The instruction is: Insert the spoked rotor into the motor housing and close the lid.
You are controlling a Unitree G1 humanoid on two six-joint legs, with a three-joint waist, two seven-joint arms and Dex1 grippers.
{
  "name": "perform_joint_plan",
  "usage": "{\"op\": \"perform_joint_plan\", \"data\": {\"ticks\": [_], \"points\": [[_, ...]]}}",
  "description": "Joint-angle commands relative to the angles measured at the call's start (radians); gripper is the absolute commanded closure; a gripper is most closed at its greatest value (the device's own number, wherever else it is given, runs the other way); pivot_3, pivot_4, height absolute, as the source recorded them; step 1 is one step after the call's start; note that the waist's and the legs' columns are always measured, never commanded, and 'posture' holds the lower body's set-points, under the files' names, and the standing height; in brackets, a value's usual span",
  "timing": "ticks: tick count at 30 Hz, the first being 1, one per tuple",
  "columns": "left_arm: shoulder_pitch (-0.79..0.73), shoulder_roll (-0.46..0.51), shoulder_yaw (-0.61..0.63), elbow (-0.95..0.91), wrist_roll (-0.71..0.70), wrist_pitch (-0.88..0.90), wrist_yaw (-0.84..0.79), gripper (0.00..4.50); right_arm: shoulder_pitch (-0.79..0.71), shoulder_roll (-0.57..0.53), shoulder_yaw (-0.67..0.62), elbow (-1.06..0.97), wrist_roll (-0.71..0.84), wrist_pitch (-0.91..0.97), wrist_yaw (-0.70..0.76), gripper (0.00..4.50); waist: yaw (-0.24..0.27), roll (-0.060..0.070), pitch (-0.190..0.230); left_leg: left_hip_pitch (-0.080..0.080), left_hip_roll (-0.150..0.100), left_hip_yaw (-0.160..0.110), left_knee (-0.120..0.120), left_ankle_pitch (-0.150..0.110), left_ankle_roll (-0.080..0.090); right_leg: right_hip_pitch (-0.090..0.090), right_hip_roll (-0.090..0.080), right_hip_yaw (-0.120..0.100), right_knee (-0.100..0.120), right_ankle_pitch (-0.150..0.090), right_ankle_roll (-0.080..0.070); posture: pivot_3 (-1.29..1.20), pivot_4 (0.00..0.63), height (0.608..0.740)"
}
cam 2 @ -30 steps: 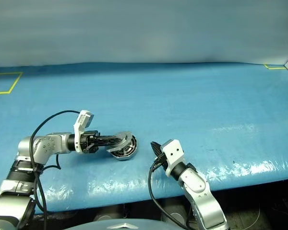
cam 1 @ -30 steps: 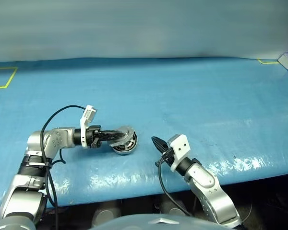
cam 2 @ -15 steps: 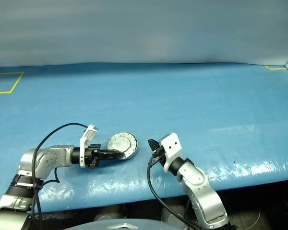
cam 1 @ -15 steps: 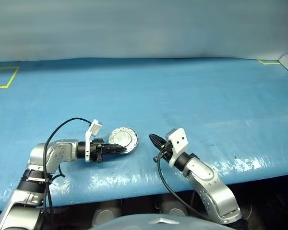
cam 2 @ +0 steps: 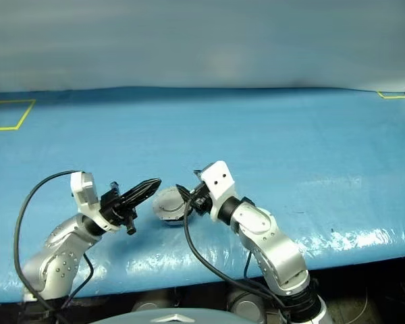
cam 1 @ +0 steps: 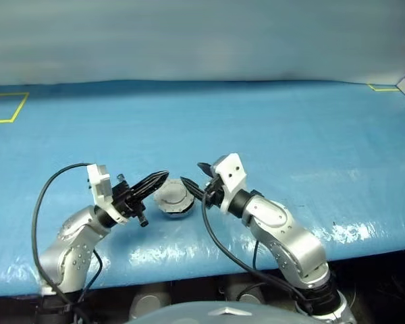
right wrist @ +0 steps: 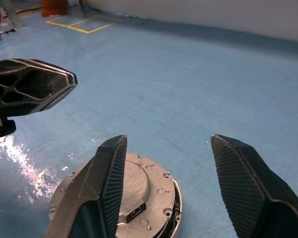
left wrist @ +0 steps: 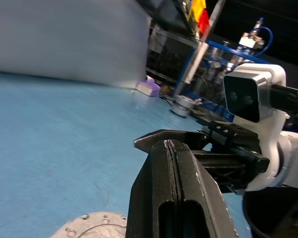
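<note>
Since a second ago the lid has come down flat onto the motor housing, and both arms have lifted off the blue table. The left gripper, pressed shut and empty, hangs just left of the housing. The right gripper, spread wide and holding nothing, sits just right of it, pointing across the plain grey lid, nearer for any final press.

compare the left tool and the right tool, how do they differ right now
The left tool has its fingers pressed shut; the right tool stands open. The left sits off the lid, to its left; the right straddles it from the other side. Both hover near the closed motor housing, empty.
</note>
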Motion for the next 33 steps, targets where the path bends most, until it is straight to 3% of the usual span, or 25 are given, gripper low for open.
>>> {"op": "perform_joint_plan", "data": {"ticks": [1, 3, 15, 25, 28, 30, 33], "points": [[0.101, -0.023, -0.013, -0.07, 0.176, -0.233, 0.063, 4.5, -0.064, 0.015, 0.045, 0.033, -0.015, 0.038, 0.0, 0.56, -0.004, 0.0, 0.0, 0.0, 0.0, 0.001, 0.0, 0.0, 0.0, 0.0, 0.0, 0.0, 0.0, 0.0, 0.0, 0.0, 0.15, 0.74], [0.164, -0.046, -0.016, -0.073, 0.221, -0.316, 0.093, 4.5, -0.086, 0.012, 0.068, 0.058, -0.024, 0.042, 0.01, 0.07, -0.003, 0.0, 0.0, 0.0, 0.0, 0.001, -0.001, 0.0, 0.0, 0.0, 0.0, 0.0, 0.0, 0.0, 0.0, 0.0, 0.15, 0.74], [0.409, -0.075, -0.125, 0.1, 0.439, -0.657, 0.174, 4.5, -0.146, 0.019, 0.17, 0.174, -0.052, 0.049, 0.063, 0.07, -0.009, 0.0, 0.0, -0.001, 0.0, 0.001, 0.0, -0.001, 0.001, -0.002, -0.001, -0.002, -0.001, 0.0, 0.0, 0.0, 0.15, 0.74], [0.422, -0.086, -0.171, 0.156, 0.402, -0.721, 0.214, 4.5, -0.156, -0.003, 0.203, 0.217, -0.087, 0.038, 0.107, 0.07, -0.012, 0.0, 0.0, -0.003, 0.001, 0.0, 0.0, -0.001, 0.001, -0.003, -0.001, -0.003, 0.0, 0.0, 0.0, 0.0, 0.15, 0.74], [0.409, -0.089, -0.176, 0.176, 0.396, -0.739, 0.219, 4.5, -0.159, -0.007, 0.204, 0.228, -0.102, 0.026, 0.111, 0.66, -0.015, 0.0, 0.0, -0.003, 0.0, 0.0, 0.0, -0.001, 0.001, -0.003, -0.001, -0.003, 0.0, 0.0, 0.0, 0.0, 0.15, 0.74], [0.401, -0.086, -0.18, 0.189, 0.395, -0.745, 0.222, 4.5, -0.162, -0.005, 0.2, 0.231, -0.109, 0.021, 0.112, 1.31, -0.015, 0.0, 0.0, -0.003, 0.0, 0.0, 0.0, -0.001, 0.001, -0.003, -0.001, -0.003, 0.0, 0.0, 0.0, 0.0, 0.15, 0.74], [0.391, -0.087, -0.184, 0.205, 0.385, -0.751, 0.226, 4.5, -0.169, -0.001, 0.191, 0.226, -0.115, 0.013, 0.118, 1.47, -0.016, 0.0, 0.0, -0.003, 0.0, 0.0, 0.0, -0.001, 0.001, -0.003, -0.001, -0.003, 0.0, 0.0, 0.0, 0.0, 0.15, 0.74]]}}
